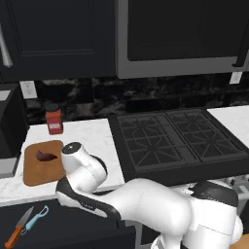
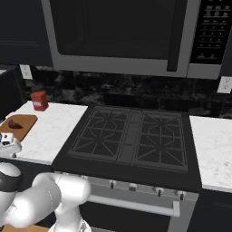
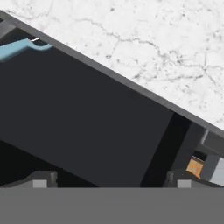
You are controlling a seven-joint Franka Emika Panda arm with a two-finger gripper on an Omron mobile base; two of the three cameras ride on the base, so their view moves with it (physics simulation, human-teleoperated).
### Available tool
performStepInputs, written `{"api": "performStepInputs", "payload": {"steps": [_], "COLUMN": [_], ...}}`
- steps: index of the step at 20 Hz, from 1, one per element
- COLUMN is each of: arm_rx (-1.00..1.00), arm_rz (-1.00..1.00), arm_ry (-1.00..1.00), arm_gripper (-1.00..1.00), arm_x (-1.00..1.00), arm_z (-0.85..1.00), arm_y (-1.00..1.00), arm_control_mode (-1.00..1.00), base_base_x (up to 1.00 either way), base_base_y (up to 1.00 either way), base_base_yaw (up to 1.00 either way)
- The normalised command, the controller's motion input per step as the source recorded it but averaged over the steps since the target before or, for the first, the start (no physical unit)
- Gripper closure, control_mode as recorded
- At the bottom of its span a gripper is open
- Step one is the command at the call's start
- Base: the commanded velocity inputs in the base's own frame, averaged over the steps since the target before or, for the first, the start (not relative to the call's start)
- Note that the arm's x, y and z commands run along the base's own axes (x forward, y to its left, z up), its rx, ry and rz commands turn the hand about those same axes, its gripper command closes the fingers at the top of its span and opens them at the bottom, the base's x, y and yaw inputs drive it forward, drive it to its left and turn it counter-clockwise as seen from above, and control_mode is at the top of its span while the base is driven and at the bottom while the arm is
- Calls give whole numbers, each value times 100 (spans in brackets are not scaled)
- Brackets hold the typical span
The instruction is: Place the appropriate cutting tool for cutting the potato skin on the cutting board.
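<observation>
Clearly the peeler (image 1: 38,218) is lying in an open dark drawer (image 1: 73,228) below the worktop's (image 1: 92,136) front edge, just beside an orange-handled knife (image 1: 18,227), both angled alike. The gripper (image 3: 111,181) is hanging over the drawer with its fingers apart and holding nothing; in the hand view the peeler's blue handle is sitting at the far upper left, so the hand seems not yet lined up over it. On the worktop's left part the cutting board (image 1: 34,172) is carrying the potato (image 1: 46,155) toward its rear, leaving its front free. A red jar (image 1: 54,121) is standing behind the board, against the back edge. The knife lying so close looks like the main hindrance to a clean pick.
</observation>
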Motion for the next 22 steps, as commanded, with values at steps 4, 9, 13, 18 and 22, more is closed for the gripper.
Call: {"api": "performStepInputs", "payload": {"steps": [4, 9, 13, 18, 22], "arm_rx": [-13, -8, -4, 0, 0], "arm_rz": [-3, -3, 0, 0, 0], "arm_ry": [0, 2, 3, 14, 14], "arm_gripper": [-100, -100, -100, -100, -100], "arm_x": [-15, 0, -8, -7, 21], "arm_z": [-54, -41, -48, -68, -62], "arm_y": [58, 28, 15, 22, 5], "arm_control_mode": [-100, -100, -100, -100, -100], "base_base_x": [0, 0, 0, 0, 0], "base_base_y": [0, 0, 0, 0, 0], "base_base_yaw": [0, 0, 0, 0, 0]}}
